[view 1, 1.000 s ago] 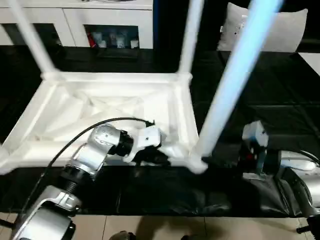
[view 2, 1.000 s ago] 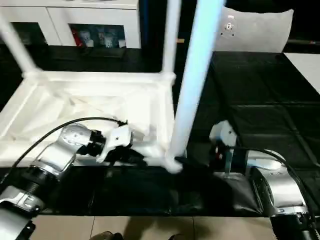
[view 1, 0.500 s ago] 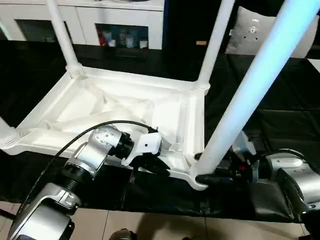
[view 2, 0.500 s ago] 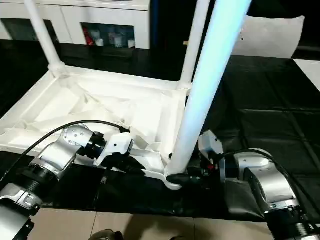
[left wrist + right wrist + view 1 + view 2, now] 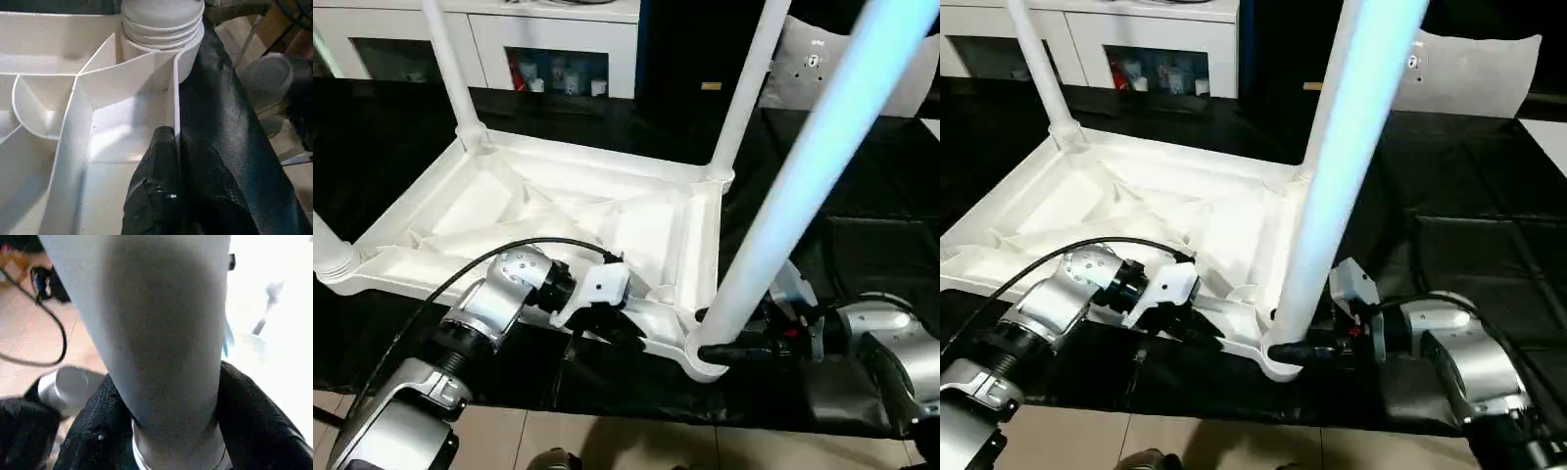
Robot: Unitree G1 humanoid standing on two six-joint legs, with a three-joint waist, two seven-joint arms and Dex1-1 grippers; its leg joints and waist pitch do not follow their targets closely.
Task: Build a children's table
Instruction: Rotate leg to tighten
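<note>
The table (image 5: pixel 558 211) lies upside down on a black-covered surface (image 5: pixel 862 196), ribbed underside facing up, legs pointing upward.

Nearest the robot, the near rim of the top runs between the two arms. The left end effector (image 5: pixel 607 318) is pressed together on this rim: in the left wrist view, one black finger (image 5: pixel 159 186) lies inside the rim wall and the other outside, pinching the thin white wall just short of the corner socket.

At the near right corner, a leg (image 5: pixel 803 176) stands in its socket (image 5: pixel 705 357) and rises steeply, leaning toward the upper right. The right end effector (image 5: pixel 729 348) sits at the base of this leg. In the right wrist view, its black fingers (image 5: pixel 259 431) lie on both sides of the leg just above the socket collar, clasping it.

At the near left corner, a socket with the stub end of another leg (image 5: pixel 328 255) shows at the picture's edge.

Farther back, two more legs stand upright in the far corners: one at the far left (image 5: pixel 450 69), one at the far right (image 5: pixel 749 83).

Beyond the table stands a white cabinet (image 5: pixel 509 39) with small items on its shelf. A white cushion-like object (image 5: pixel 813 64) lies at the far right.
</note>
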